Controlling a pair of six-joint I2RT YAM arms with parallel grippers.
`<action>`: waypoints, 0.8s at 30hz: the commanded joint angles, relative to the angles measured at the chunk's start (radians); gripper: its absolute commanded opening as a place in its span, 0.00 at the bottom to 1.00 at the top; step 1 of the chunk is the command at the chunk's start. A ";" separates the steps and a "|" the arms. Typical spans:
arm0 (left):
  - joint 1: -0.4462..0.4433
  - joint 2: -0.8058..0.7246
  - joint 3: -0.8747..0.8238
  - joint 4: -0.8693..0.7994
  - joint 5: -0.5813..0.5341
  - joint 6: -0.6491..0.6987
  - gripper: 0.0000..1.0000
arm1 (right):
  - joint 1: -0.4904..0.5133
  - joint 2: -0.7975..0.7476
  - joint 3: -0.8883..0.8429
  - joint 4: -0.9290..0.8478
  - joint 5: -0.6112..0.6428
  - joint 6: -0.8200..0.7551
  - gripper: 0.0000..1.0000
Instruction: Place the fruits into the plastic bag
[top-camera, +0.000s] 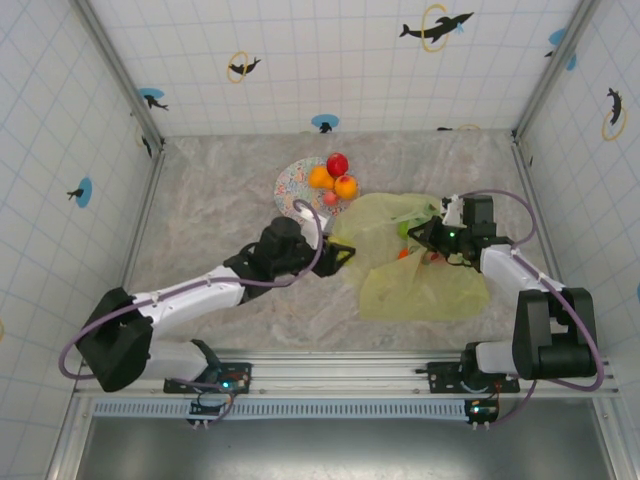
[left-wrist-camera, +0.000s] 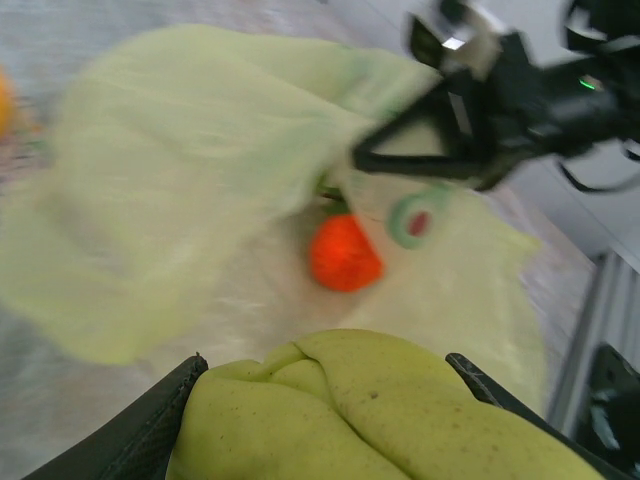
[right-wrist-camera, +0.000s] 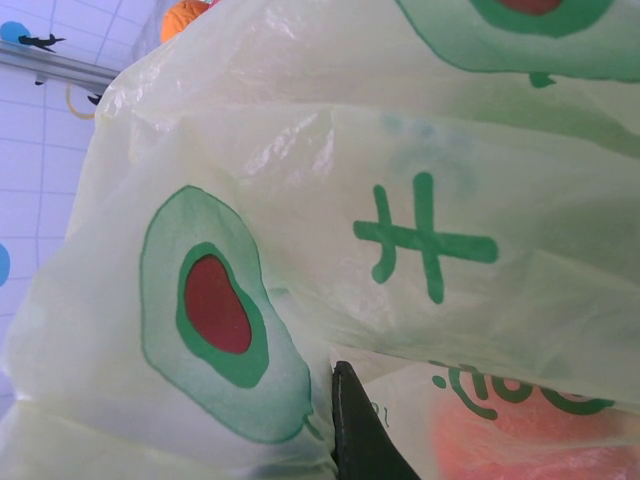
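The plastic bag (top-camera: 420, 270) lies crumpled on the surface, right of centre, and we judge one red-orange fruit (left-wrist-camera: 343, 253) to be inside already. Our right fingers (top-camera: 428, 236) pinch its far rim, holding the mouth up. Our left fingers (top-camera: 338, 252) clamp the ridged yellow-green fruit just left of the bag. On the far plate (top-camera: 290, 180), the red apple (top-camera: 338, 163), oranges (top-camera: 320, 177) and pink one (top-camera: 330, 198) are left to move.
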 joint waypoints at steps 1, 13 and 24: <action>-0.027 0.094 0.057 0.026 0.005 0.106 0.53 | 0.010 0.007 0.038 0.010 -0.001 -0.008 0.00; -0.052 0.444 0.303 0.049 -0.118 0.193 0.53 | 0.032 -0.016 0.130 -0.261 0.073 -0.193 0.00; -0.071 0.639 0.442 0.005 -0.183 0.295 0.54 | 0.046 -0.027 0.155 -0.259 0.002 -0.193 0.00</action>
